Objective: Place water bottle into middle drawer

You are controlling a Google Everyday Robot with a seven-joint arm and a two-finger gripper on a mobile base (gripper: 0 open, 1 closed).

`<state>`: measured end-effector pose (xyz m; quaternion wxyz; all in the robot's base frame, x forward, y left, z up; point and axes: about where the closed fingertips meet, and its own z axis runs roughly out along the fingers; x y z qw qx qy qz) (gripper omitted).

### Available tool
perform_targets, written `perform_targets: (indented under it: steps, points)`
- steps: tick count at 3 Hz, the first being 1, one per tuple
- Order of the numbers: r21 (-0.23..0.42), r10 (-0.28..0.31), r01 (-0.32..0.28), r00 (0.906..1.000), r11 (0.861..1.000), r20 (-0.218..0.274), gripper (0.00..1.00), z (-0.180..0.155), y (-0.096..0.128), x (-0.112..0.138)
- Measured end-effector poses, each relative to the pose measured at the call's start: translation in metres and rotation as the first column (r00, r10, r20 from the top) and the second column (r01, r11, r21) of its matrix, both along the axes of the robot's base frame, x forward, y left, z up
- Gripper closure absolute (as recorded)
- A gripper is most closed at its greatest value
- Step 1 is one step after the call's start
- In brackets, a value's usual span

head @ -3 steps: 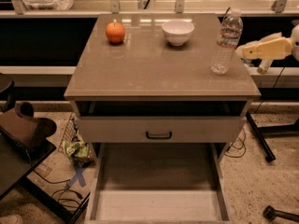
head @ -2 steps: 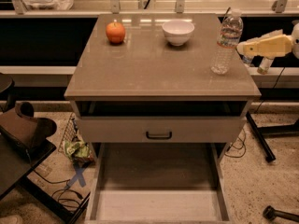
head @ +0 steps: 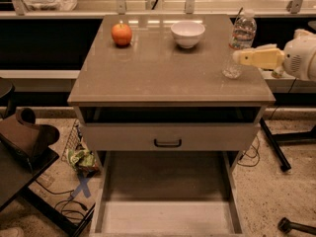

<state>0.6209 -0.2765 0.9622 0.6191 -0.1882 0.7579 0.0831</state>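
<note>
1. The water bottle (head: 243, 33) stands upright near the right edge of the countertop (head: 163, 75); its label's print cannot be read;
2. the gripper (head: 238, 57), reaching in from the right, has moved leftward and now overlaps the bottle's lower part; whether it grips cannot be told;
3. the middle drawer (head: 168, 177) lies pulled out below.

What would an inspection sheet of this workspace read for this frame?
Surface: brown cabinet top, glossy.
Job's things: water bottle upright near the top's right edge; middle drawer pulled out below, bottle not in it.
Clutter: orange fruit and white bowl at the top's back; green bag on the floor, left.
Grippers: gripper reaching in from the right, at the bottle's lower half; contact unclear.
Cables: loose cables on the floor, left and right.
Surroundings: grey drawer front with black handle; dark stand legs at right.
</note>
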Motion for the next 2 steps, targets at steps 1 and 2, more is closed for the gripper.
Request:
perform_targets:
  steps: [1,2]
  points:
    - [0.118,0.02,-0.023,0.9994,0.993,0.027,0.0,-0.028,0.016,0.028]
    - [0.132,0.062,-0.075,0.9933,0.988,0.097,0.03,-0.044,0.031,0.053]
